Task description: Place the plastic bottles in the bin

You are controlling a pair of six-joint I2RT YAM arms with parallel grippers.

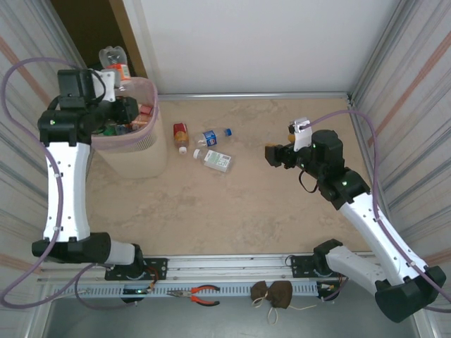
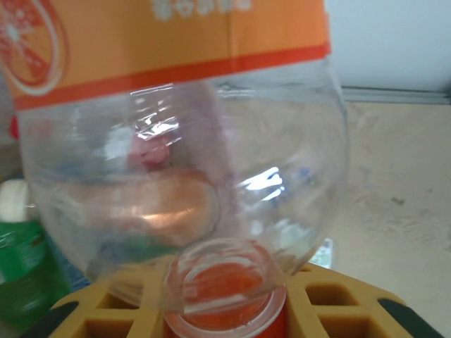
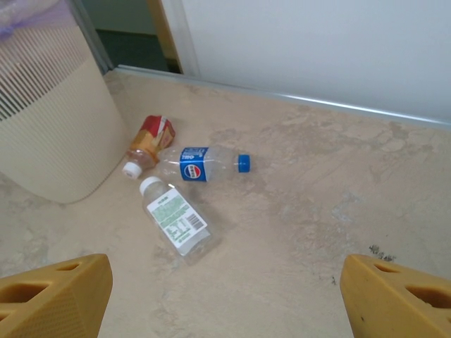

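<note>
The one bin [image 1: 141, 160] is standing at ten o'clock on the table, holding several bottles too crowded to count. The left gripper [image 2: 225, 313] is hanging above it, clamped on the cap of one orange-labelled bottle [image 2: 176, 141]. Dropping seems the step in hand, and opening is likely next. The right gripper [image 1: 273, 155] is gaping wide, facing three loose ones at its nine o'clock: a brown bottle [image 1: 181, 133], a blue-labelled bottle [image 1: 211, 136] and a white-labelled bottle [image 1: 218, 161].

Likely lab, panel-walled test table [image 1: 246, 211], pliers [image 1: 199, 294]
</note>
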